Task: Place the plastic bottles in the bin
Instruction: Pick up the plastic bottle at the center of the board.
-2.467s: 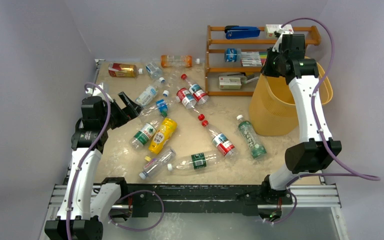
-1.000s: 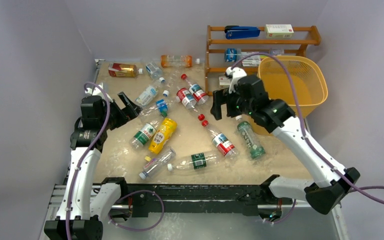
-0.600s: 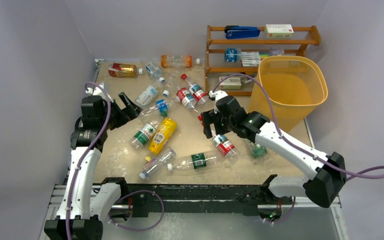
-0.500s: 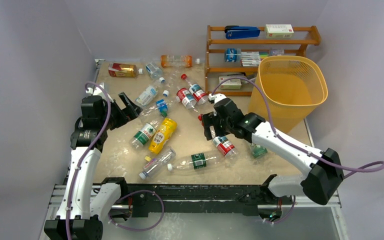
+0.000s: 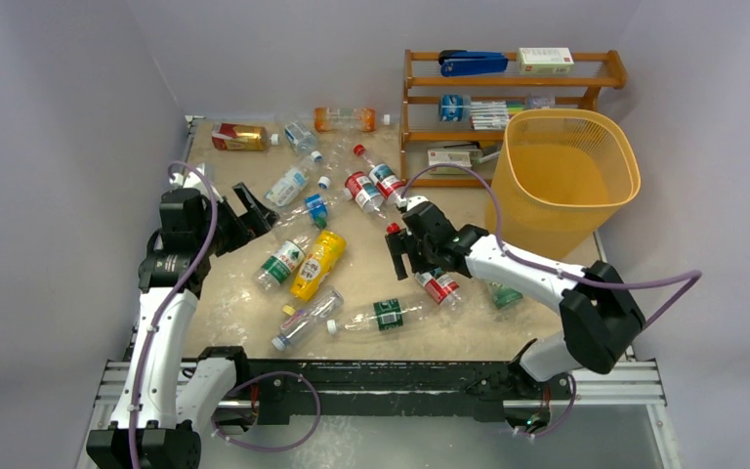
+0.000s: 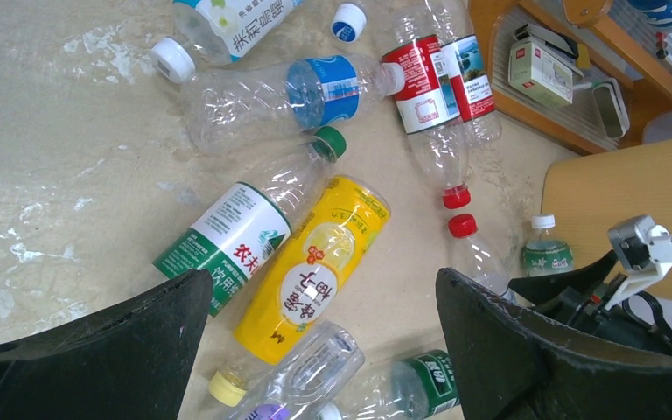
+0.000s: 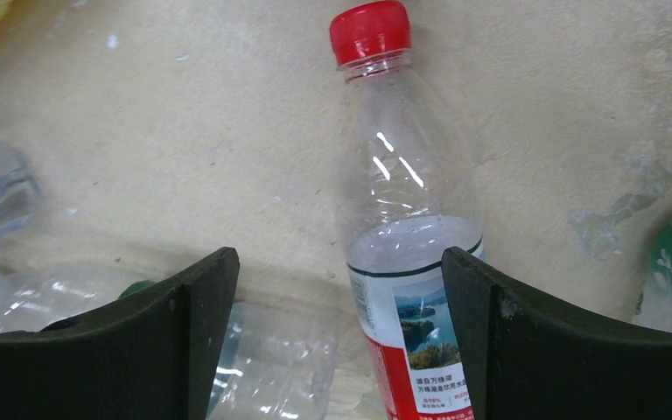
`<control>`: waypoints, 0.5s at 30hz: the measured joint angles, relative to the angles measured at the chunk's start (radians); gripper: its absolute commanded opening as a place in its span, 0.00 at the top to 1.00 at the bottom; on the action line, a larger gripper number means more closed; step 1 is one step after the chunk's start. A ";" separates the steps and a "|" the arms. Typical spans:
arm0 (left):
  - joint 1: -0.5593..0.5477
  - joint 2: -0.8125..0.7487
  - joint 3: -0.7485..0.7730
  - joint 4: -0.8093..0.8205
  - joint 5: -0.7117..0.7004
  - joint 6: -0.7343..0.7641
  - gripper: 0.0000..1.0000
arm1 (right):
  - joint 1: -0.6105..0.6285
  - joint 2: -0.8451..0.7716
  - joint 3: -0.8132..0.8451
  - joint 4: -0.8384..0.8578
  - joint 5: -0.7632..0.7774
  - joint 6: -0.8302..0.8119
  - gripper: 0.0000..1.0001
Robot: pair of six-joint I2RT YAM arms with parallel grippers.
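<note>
The sandy tabletop (image 5: pixel 366 278) fills the middle of the top view, and the plastic bottles (image 5: pixel 381 315) lie scattered across it on their sides. The yellow-orange bin (image 5: pixel 547 225) stands upright at the right of the frame, just below the wooden shelf rack (image 5: pixel 409 107) (a blue stapler (image 5: pixel 474 64) and a white box (image 5: pixel 545 59) sit on its top shelf). The right arm reaches from the lower right toward the centre, and the right fingers (image 5: pixel 405 259) are spread wide and hold nothing. In the right wrist view they straddle a red-capped bottle (image 7: pixel 407 219) with a red label. Its body lies close against the finger at the right edge, though contact cannot be told. The left arm stands at the left of the frame. The left fingers (image 5: pixel 249 210) are also spread wide and empty, above the bottles. Between them in the left wrist view lie a yellow bottle (image 6: pixel 315 267) and, touching its side, a green-labelled bottle (image 6: pixel 236 241). An amber bottle (image 5: pixel 239 137) and an orange bottle (image 5: pixel 344 118) lie along the top edge of the tabletop, well apart from both arms. A green-tinted bottle (image 5: pixel 501 291) lies near the bin's foot, partly hidden under the right arm.
</note>
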 measured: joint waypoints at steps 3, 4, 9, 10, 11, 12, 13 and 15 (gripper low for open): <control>0.000 -0.001 -0.005 -0.002 0.002 0.000 0.01 | -0.002 0.033 -0.005 0.018 0.031 -0.006 0.13; 0.000 -0.001 -0.005 -0.003 0.003 0.001 0.01 | -0.006 0.039 -0.005 0.027 0.037 -0.005 0.13; 0.000 -0.003 -0.005 -0.003 0.007 0.001 0.01 | -0.011 0.114 -0.007 0.052 0.032 -0.003 0.16; 0.000 -0.003 -0.005 -0.003 0.008 0.001 0.01 | -0.011 0.132 -0.009 0.054 0.031 -0.003 0.20; 0.000 -0.003 -0.005 -0.004 0.009 0.001 0.01 | -0.011 0.145 -0.011 0.056 0.030 -0.004 0.24; 0.000 -0.004 -0.005 -0.004 0.010 0.001 0.01 | -0.011 0.153 -0.013 0.056 0.030 -0.004 0.29; 0.000 -0.005 -0.005 -0.005 0.010 0.001 0.01 | -0.011 0.160 -0.014 0.056 0.026 -0.003 0.34; 0.000 -0.005 -0.005 -0.005 0.010 0.001 0.01 | -0.011 0.163 -0.014 0.063 0.024 -0.004 0.44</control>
